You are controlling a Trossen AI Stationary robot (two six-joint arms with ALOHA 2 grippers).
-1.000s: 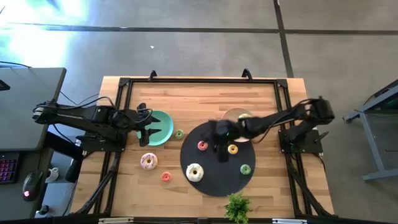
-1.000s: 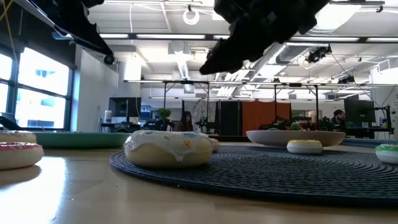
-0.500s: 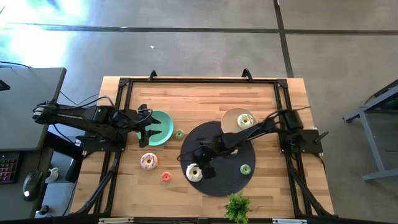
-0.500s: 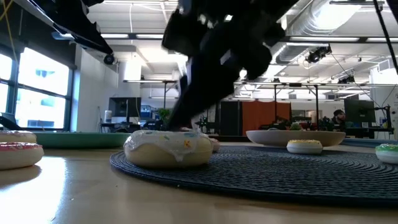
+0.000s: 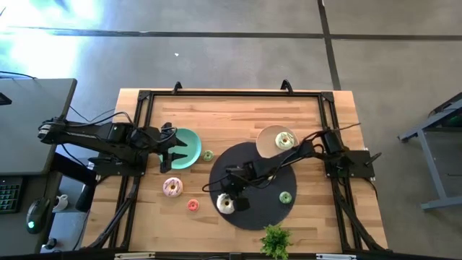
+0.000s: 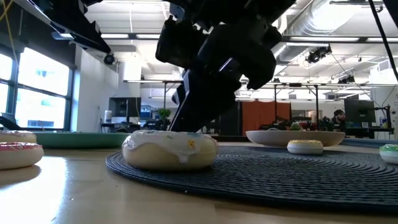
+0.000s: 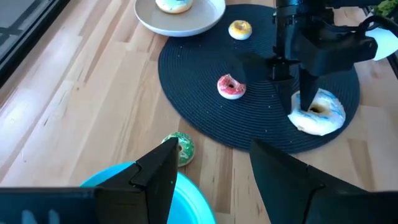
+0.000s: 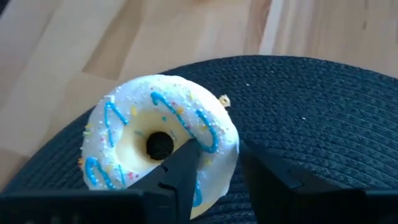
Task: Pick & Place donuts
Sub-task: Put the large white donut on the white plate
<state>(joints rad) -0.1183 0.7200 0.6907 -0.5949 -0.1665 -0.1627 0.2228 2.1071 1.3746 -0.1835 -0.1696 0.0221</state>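
Observation:
A white-frosted donut with blue lines (image 8: 158,140) lies flat on the round dark mat (image 5: 253,209), near its near-left rim. My right gripper (image 8: 217,180) is down at it, open, and astride one side of the ring. My left gripper (image 7: 214,180) hangs open and empty over the teal plate (image 5: 189,148) at the left. A pink donut (image 7: 231,86) and a yellow one (image 7: 240,29) lie on the mat, and a green-frosted one (image 5: 284,196) lies at its right. Another donut (image 5: 284,139) lies on the beige plate (image 5: 268,137). My right gripper comes from above, slanting down from the table's right. One finger (image 8: 180,177) stands on the ring beside the hole (image 8: 160,146) and the other (image 8: 273,180) stands outside the ring (image 8: 227,146). The fingers are apart. The donut rests flat on the mat.
A pink-frosted donut (image 5: 172,188) and a small red one (image 5: 193,205) lie on the bare wood left of the mat. A green donut (image 5: 208,155) lies beside the teal plate. A small green plant (image 5: 275,238) stands at the near edge.
My right gripper has gone from over the middle of the mat toward the table's near left and down onto the white-frosted donut. The donut has shifted slightly toward the near edge and stays flat on the mat.

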